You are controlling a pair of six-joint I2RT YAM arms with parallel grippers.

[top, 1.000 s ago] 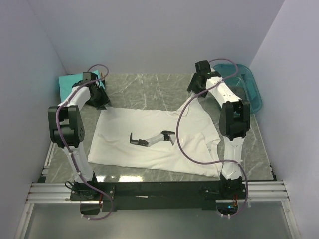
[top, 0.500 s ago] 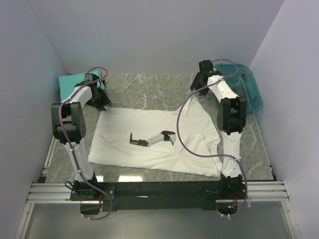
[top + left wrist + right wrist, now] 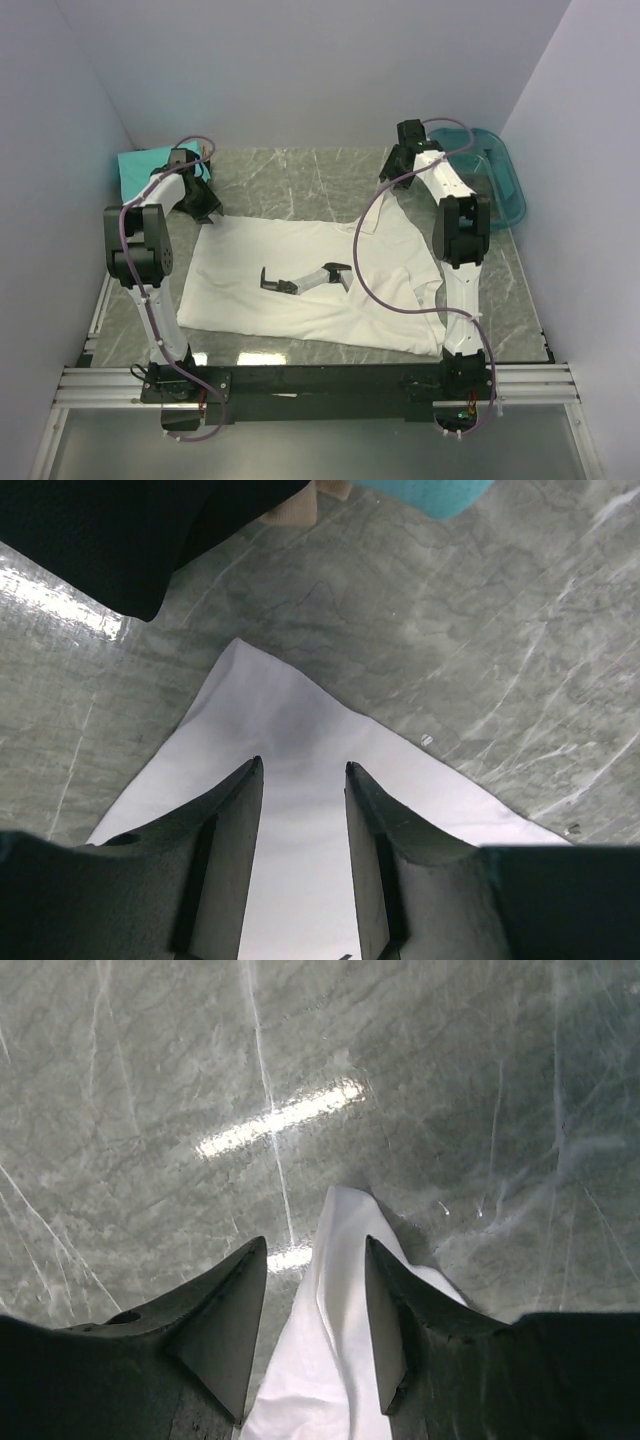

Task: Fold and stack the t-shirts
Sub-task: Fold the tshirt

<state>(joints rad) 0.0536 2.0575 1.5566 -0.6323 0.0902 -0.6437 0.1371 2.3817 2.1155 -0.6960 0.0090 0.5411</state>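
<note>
Straddling white t-shirt (image 3: 290,250) corners: left pincer (image 3: 303,764), right pincer (image 3: 315,1242).

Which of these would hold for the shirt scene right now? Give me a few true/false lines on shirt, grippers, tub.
1. The white shirt lies spread flat on the table, print up. True.
2. The left gripper is at the shirt's near edge. False: it is over the far left corner, jaws apart.
3. The right gripper straddles a raised tip of white cloth. True.
4. The tub sits far left. False: it is far right; a teal shirt lies far left.
</note>
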